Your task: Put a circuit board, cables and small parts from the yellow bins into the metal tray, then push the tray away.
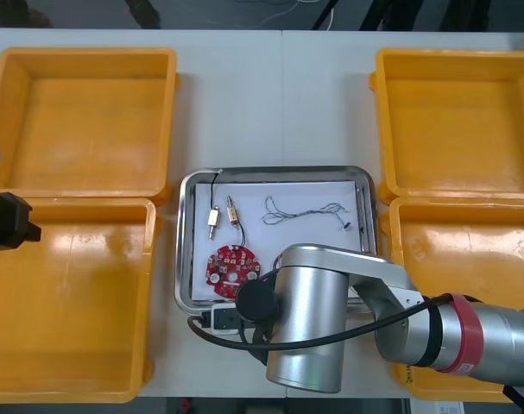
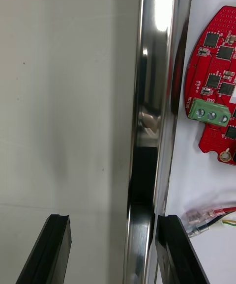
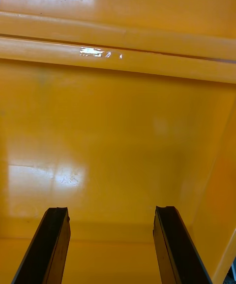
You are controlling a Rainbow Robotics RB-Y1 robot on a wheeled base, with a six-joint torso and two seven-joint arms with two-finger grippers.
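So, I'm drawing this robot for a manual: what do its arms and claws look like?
The right arm is a fat silver tube with black joints, a red band and a black cable looped beside it. The left arm shows a black block. The right claw and left claw each have two flat black fingers.

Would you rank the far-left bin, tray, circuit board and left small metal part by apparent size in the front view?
1. far-left bin and tray: about alike, unranked
2. circuit board
3. left small metal part

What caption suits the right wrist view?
Open right gripper straddles the metal tray rim; red circuit board and cable lie inside.
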